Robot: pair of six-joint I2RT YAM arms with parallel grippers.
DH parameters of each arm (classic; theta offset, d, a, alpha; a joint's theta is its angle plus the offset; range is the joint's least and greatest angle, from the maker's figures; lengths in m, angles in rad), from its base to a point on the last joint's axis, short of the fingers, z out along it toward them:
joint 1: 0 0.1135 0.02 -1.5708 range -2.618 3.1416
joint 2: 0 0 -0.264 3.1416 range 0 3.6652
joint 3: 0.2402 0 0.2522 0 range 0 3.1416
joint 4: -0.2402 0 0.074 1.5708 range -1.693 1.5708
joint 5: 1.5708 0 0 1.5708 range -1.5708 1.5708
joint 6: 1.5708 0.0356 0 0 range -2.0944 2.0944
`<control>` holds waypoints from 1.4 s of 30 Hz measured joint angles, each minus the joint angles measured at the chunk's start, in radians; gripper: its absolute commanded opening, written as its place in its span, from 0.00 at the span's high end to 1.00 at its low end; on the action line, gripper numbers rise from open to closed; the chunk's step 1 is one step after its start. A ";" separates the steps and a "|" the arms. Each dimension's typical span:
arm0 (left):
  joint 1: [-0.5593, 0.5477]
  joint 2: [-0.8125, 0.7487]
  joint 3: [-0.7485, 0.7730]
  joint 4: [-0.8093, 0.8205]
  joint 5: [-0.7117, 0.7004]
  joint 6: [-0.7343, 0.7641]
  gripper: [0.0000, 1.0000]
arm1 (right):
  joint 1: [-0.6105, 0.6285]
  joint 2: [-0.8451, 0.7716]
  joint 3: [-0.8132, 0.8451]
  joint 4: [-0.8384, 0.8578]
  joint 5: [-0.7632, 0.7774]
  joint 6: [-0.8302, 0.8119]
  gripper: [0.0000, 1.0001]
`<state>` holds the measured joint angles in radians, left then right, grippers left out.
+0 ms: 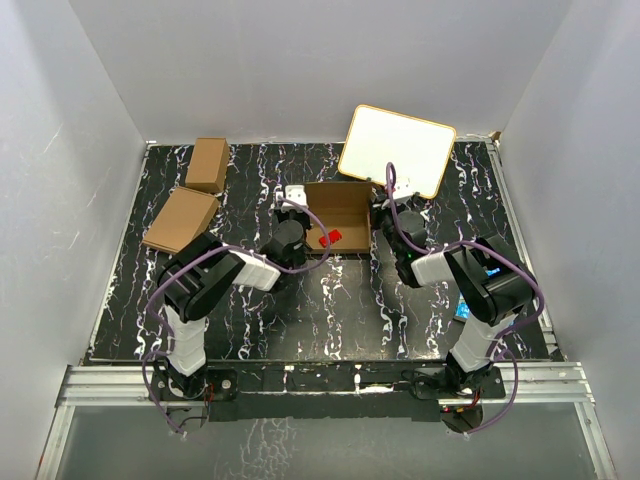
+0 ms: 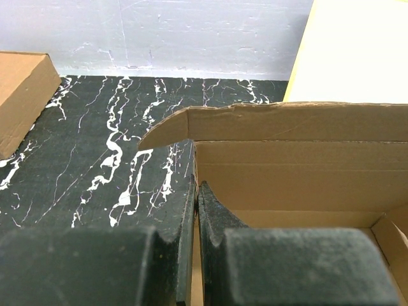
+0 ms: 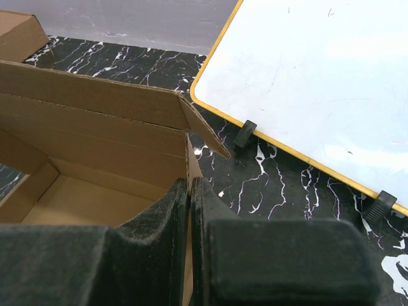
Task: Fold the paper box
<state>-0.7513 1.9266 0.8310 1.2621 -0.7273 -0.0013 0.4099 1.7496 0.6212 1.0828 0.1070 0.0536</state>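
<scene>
The paper box (image 1: 340, 205) lies open-topped at mid-table, a shallow brown cardboard tray with its rear flap standing up. My left gripper (image 1: 304, 228) is at the box's left side. In the left wrist view it (image 2: 196, 188) is shut on the thin left side wall of the paper box (image 2: 287, 172), one finger inside and one outside. My right gripper (image 1: 381, 222) is at the right side. In the right wrist view it (image 3: 190, 183) is shut on the right side wall of the paper box (image 3: 95, 140) in the same way.
A white board with a yellow rim (image 1: 397, 150) leans behind the box at the right. Two other brown cartons (image 1: 208, 163) (image 1: 180, 220) sit at the far left. A small red item (image 1: 330, 238) lies inside the box. A blue object (image 1: 465, 310) lies beside the right arm.
</scene>
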 measured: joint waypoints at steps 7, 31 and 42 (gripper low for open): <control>-0.013 -0.001 -0.037 0.040 -0.004 -0.014 1.00 | 0.000 0.000 -0.020 0.021 -0.002 0.018 0.90; -0.027 -0.049 -0.079 -0.015 0.019 -0.048 1.00 | 0.060 -0.076 -0.019 -0.157 0.134 0.087 0.87; -0.051 -0.071 -0.123 -0.037 0.033 -0.053 1.00 | 0.064 -0.125 -0.068 -0.198 0.117 0.043 0.86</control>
<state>-0.8028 1.8561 0.7078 1.2251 -0.6945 -0.0540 0.4744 1.6249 0.5537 0.8845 0.2241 0.0971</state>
